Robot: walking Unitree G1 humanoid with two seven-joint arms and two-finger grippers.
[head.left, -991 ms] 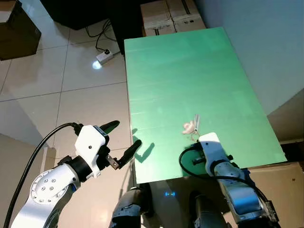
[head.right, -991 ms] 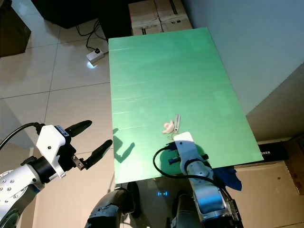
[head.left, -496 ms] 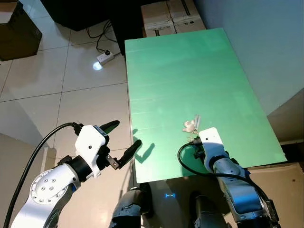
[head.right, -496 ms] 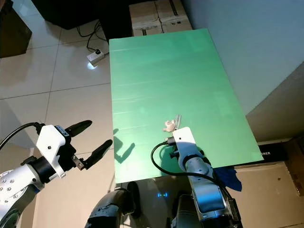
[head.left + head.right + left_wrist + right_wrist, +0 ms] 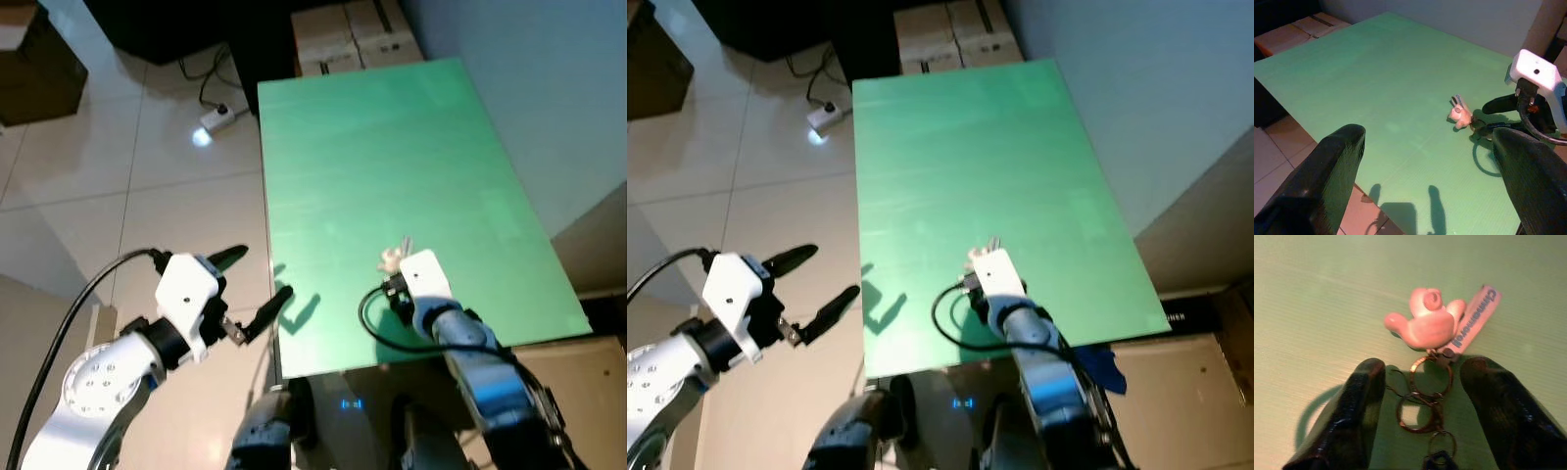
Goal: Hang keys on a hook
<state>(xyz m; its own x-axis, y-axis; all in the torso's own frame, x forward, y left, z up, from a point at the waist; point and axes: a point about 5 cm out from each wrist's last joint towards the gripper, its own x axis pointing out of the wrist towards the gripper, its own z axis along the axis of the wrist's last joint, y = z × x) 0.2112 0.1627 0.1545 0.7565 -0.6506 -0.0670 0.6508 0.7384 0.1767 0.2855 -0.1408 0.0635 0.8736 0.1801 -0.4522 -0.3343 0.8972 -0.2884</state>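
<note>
I was at the pickup step: right pincer (image 5: 1418, 421) spread wide, straddling the keys (image 5: 1425, 399) lying on the green surface (image 5: 392, 166) near its front edge. Left pincer (image 5: 250, 294) hung open off the edge. Next I needed to lower, close on the rings.

Head eyes high over the green table (image 5: 392, 147); wrist cameras lower (right closest), sharing it.

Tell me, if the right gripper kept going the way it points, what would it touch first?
Most likely the key rings, which already lie between the open fingers of the right gripper, then the pink charm just beyond, on the green table. Depth is hard to judge.
</note>
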